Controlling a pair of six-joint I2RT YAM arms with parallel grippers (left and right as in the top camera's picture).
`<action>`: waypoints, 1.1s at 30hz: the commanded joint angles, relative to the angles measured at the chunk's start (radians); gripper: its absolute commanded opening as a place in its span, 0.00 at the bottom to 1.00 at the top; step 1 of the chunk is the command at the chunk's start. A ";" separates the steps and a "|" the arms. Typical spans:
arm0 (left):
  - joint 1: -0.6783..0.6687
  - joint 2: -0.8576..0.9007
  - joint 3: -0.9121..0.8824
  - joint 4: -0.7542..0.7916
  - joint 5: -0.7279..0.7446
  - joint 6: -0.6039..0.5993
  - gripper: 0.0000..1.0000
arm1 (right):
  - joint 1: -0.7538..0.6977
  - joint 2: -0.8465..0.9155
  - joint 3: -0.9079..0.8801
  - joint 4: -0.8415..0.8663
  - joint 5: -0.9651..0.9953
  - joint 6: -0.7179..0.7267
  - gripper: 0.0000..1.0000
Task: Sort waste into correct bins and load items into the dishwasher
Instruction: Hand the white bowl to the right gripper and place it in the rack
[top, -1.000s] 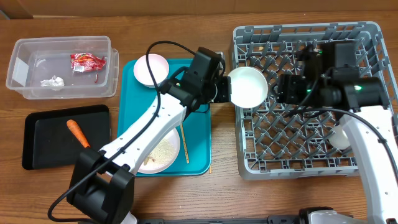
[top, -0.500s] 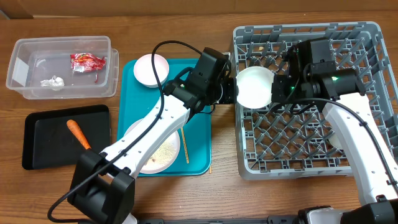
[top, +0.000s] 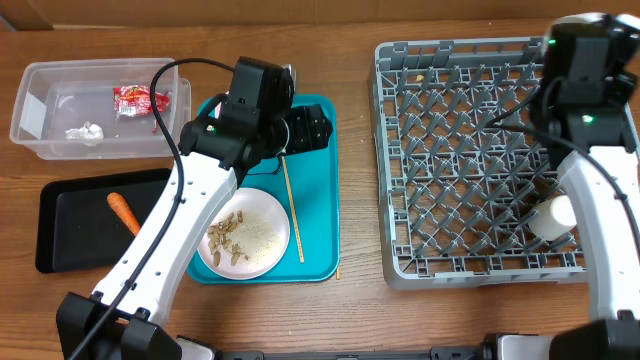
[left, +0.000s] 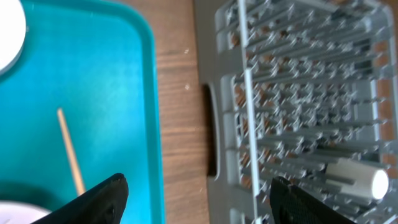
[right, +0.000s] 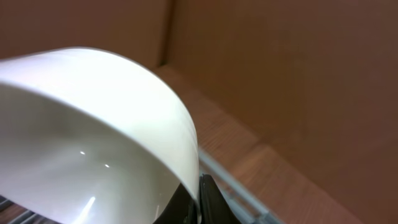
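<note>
right gripper: clamped on rim of white bowl, at the dish rack's far right corner | left gripper: fingers spread, empty, over teal tray | next, likely: bowl lowers onto pegs, rack beneath | chopsticks: lengthwise on tray beside left gripper, left arm nearer

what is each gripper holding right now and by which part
The right gripper holds a white bowl, pinched at its rim. The left gripper is open and holds nothing.
</note>
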 joint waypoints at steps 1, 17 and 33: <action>0.009 -0.007 0.012 -0.007 -0.004 0.056 0.76 | -0.072 0.110 0.019 0.068 0.190 -0.028 0.04; 0.009 -0.006 0.011 -0.010 -0.005 0.056 0.77 | -0.048 0.472 0.011 0.102 0.146 -0.093 0.24; 0.009 -0.006 0.012 -0.016 -0.006 0.056 0.86 | 0.058 0.225 0.014 -0.166 0.013 0.011 1.00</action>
